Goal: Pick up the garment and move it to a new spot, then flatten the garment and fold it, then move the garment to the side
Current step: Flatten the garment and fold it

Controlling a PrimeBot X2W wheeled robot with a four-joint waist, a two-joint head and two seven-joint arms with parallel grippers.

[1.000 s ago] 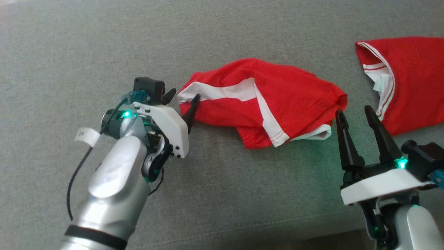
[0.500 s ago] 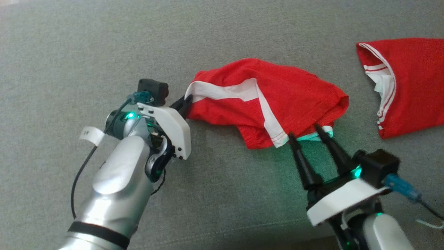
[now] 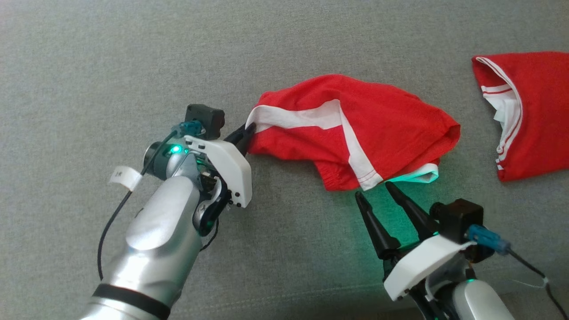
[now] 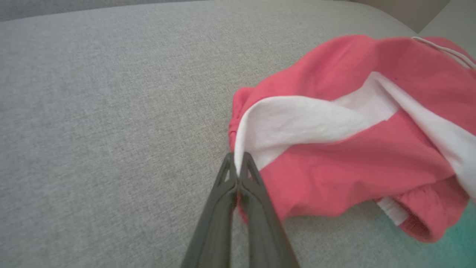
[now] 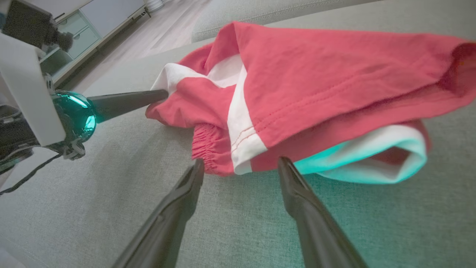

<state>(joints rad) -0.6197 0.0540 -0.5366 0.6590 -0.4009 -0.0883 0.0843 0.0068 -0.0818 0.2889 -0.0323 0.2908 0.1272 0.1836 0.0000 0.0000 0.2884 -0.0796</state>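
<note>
On the grey fabric surface [image 3: 133, 66], near its middle in the head view, the red garment [image 3: 355, 129] with white stripes lies crumpled. The left pincer [image 3: 246, 133] is clamped together on the garment's left corner, where a white stripe ends. The right pincer [image 3: 373, 189] stands apart just beside the near edge, between the gathered waistband [image 5: 208, 149] and the white hem [image 5: 372, 156], and does not touch the cloth. To do the pick-up well, I judge that the right pincer should go forward low, take the near edge with enough cloth inside its grip, and close before both arms lift together, so that the garment hangs wide and does not bunch. How many layers the left pincer holds cannot be told. The underside is hidden, green light colours the hem, and a second red garment [image 3: 538, 115] at the right is cut off by the picture edge.
</note>
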